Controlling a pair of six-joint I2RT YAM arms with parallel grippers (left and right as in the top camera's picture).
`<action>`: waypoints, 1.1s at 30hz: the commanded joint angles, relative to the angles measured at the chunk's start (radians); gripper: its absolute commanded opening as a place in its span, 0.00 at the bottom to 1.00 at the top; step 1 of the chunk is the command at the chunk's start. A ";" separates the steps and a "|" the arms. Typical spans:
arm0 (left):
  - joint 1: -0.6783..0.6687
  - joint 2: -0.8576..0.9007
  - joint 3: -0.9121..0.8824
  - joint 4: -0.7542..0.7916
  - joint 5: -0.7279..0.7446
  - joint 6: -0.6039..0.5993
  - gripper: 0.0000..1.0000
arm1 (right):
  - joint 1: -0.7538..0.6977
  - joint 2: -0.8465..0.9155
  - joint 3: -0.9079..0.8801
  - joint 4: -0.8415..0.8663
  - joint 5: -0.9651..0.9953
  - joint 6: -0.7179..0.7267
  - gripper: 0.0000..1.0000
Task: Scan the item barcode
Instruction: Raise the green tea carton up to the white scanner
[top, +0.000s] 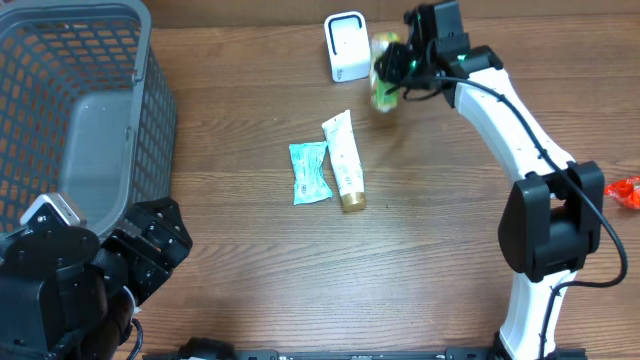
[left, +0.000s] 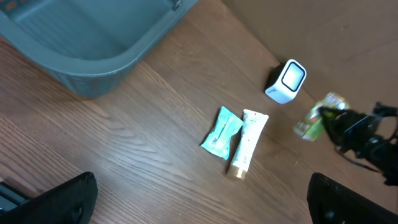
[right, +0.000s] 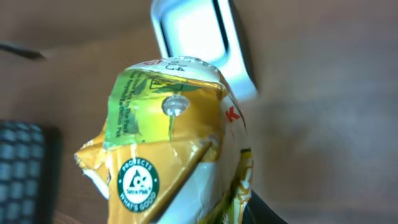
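Observation:
My right gripper (top: 402, 66) is shut on a crumpled yellow-and-green drink carton (top: 384, 72), held above the table at the back. In the right wrist view the carton (right: 174, 137) fills the frame, its folded end with a round green Tetra Pak mark facing the camera. No barcode shows. The white scanner (top: 347, 47) stands just left of the carton, and its window (right: 199, 37) sits right behind the carton. My left gripper (left: 202, 202) hangs open and empty over the near left of the table, far from the carton (left: 317, 118).
A teal packet (top: 309, 172) and a white tube with a gold cap (top: 344, 160) lie side by side mid-table. A grey mesh basket (top: 130, 110) fills the far left. A red item (top: 627, 190) lies at the right edge.

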 joint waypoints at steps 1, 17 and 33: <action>0.008 0.002 0.005 0.001 0.000 0.015 1.00 | -0.009 -0.009 0.073 0.089 -0.019 0.061 0.31; 0.008 0.002 0.005 0.001 0.000 0.015 1.00 | 0.025 0.150 0.073 0.541 0.063 0.238 0.30; 0.008 0.002 0.005 0.001 0.000 0.015 1.00 | 0.088 0.211 0.073 0.622 0.202 0.342 0.27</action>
